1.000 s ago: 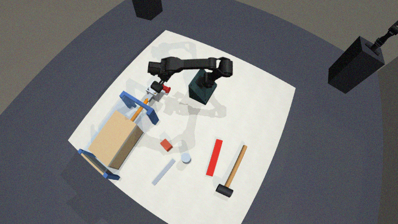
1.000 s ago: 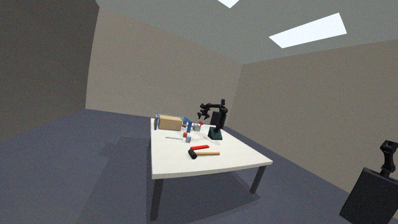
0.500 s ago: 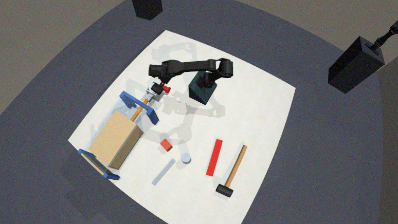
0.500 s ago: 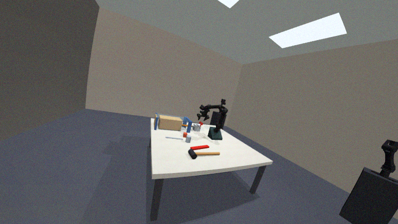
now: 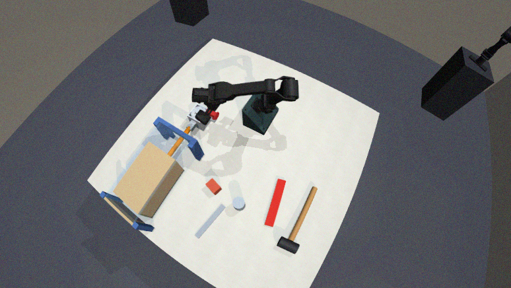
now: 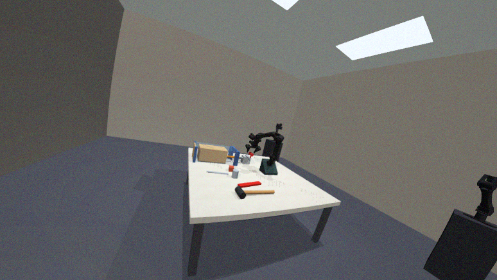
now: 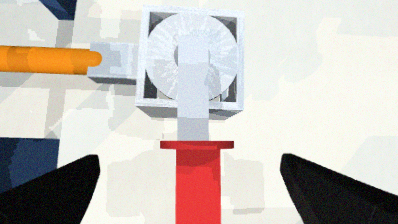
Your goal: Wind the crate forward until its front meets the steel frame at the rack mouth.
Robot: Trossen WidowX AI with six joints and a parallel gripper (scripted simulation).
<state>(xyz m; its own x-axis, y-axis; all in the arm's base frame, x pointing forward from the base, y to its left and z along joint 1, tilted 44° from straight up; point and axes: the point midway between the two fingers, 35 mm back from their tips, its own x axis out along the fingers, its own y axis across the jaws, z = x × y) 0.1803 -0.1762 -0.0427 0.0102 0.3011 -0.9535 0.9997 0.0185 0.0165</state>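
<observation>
The tan crate (image 5: 142, 175) (image 6: 212, 153) sits flat in the clear-panelled cubby, with a gap between its front and the blue frame (image 5: 177, 131) (image 6: 236, 158) at the mouth. The orange strap (image 5: 179, 141) (image 7: 45, 60) runs from it through the frame to the grey winch (image 6: 245, 160) (image 7: 228, 50). The winch handle's flat grey arm (image 7: 193, 95) lies across the top of the winch, and its red grip (image 5: 215, 115) (image 6: 251, 154) (image 7: 198, 187) sticks out at the side. My gripper (image 6: 252, 151) (image 7: 192, 162) is open and empty above, one finger each side of the grip. The square key is hidden.
A red block (image 5: 213, 185), a grey cylinder (image 5: 238, 203), a grey bar (image 5: 210, 220), a flat red bar (image 5: 275, 202) and a mallet (image 5: 303, 213) lie on the bench (image 5: 332, 143). The blue frame stands close beside the winch.
</observation>
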